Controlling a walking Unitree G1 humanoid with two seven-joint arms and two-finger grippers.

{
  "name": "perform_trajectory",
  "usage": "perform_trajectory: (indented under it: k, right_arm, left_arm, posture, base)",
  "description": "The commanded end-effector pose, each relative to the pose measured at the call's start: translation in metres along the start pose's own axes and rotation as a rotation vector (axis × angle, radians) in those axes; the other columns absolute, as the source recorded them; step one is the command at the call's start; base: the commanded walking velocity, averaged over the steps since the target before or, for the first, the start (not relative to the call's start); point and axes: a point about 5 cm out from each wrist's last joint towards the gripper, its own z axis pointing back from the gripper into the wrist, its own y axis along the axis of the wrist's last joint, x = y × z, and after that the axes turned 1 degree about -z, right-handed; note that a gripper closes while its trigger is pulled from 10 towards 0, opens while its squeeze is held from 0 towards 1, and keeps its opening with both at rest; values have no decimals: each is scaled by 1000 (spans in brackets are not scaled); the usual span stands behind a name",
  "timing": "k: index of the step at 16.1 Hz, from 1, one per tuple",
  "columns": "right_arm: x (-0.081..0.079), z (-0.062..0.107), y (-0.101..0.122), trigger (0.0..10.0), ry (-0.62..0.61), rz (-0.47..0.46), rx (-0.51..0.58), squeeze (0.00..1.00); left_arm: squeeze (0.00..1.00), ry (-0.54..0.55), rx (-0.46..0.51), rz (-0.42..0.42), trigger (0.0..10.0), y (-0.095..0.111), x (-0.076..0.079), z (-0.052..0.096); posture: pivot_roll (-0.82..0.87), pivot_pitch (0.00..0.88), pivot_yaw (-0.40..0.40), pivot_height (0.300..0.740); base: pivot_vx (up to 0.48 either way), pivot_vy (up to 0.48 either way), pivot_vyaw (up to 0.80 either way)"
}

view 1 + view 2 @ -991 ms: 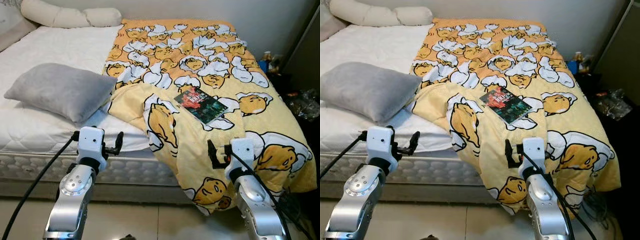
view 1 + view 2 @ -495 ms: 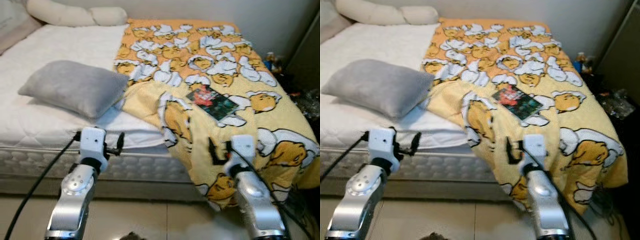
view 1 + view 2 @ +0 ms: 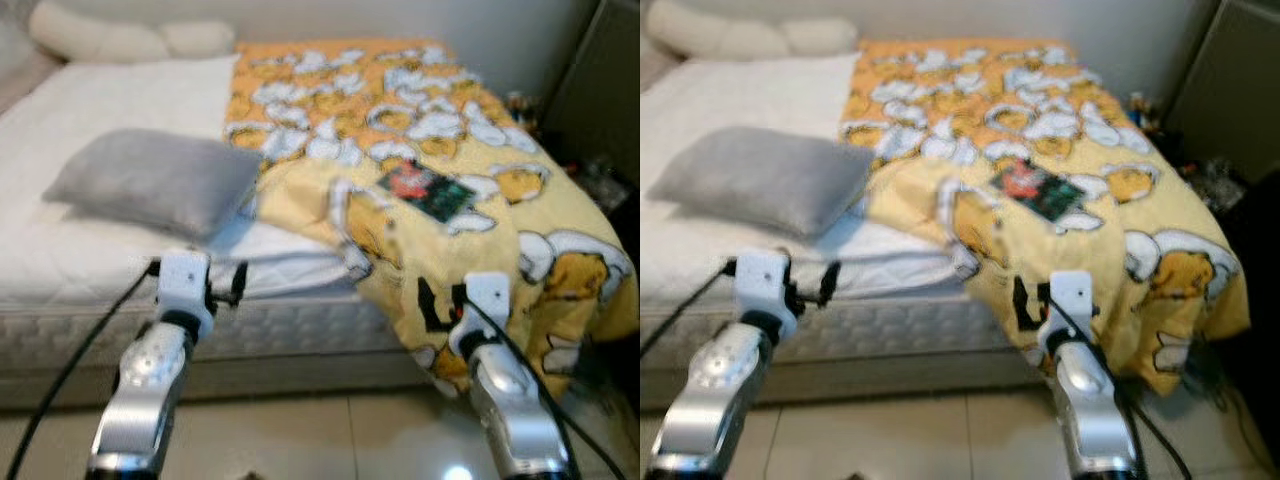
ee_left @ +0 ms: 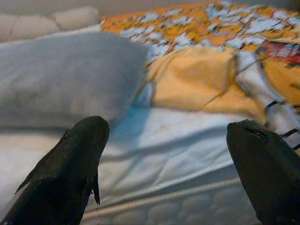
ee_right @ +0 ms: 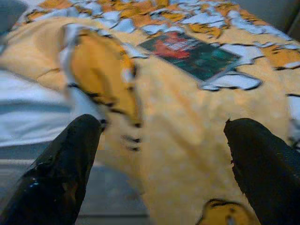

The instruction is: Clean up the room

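A bed carries a rumpled yellow cartoon-print blanket (image 3: 400, 130) over its right half, hanging off the foot. A dark book (image 3: 430, 190) with a red and green cover lies on the blanket. A grey pillow (image 3: 150, 180) rests on the bare white mattress (image 3: 80, 270). My left gripper (image 3: 238, 282) is open, held in front of the mattress edge below the pillow (image 4: 61, 75). My right gripper (image 3: 425, 300) is open too, level with the hanging blanket, with the book (image 5: 192, 51) beyond its fingers. Neither holds anything.
Two cream pillows (image 3: 120, 40) lie at the head of the bed against the wall. A dark cabinet (image 3: 600, 70) and small clutter (image 3: 520, 105) stand to the right of the bed. Glossy tiled floor (image 3: 300, 440) lies between me and the bed.
The whole picture has shifted and blurred, so the camera has moved; the bed's foot corner now shows higher. Both arms keep the same pose, grippers still open.
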Motion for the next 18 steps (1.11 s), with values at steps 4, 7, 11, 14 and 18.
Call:
perform_trajectory:
  k: [4, 7, 11, 14, 18]
  right_arm:
    - [0, -4, 7, 10000, 7, 12, 23, 0]
    - [0, -3, 5, 10000, 15, 19, 18, 0]
    - [2, -2, 4, 10000, 14, 18, 12, 0]
    - [3, -1, 3, 10000, 18, 15, 8, 0]
    - [6, -1, 2, 10000, 14, 23, 3, 0]
  left_arm:
    - [0, 1, -6, -7, 10000, 0, -2, 1]
    - [0, -2, -5, -10, 10000, 0, -2, 1]
    - [0, 6, -8, -14, 10000, -1, -4, 1]
    - [0, 1, -10, -9, 10000, -1, -1, 2]
    - [0, -5, -11, -9, 10000, -2, -1, 1]
  posture:
    - [72, 0, 32, 740]
    - [78, 0, 27, 740]
    - [76, 0, 27, 740]
    - [71, 0, 28, 740]
    - [70, 0, 29, 740]
  base:
    - [0, 334, 0]
    - [0, 334, 0]
    - [0, 334, 0]
    - [0, 329, 0]
    - [0, 326, 0]
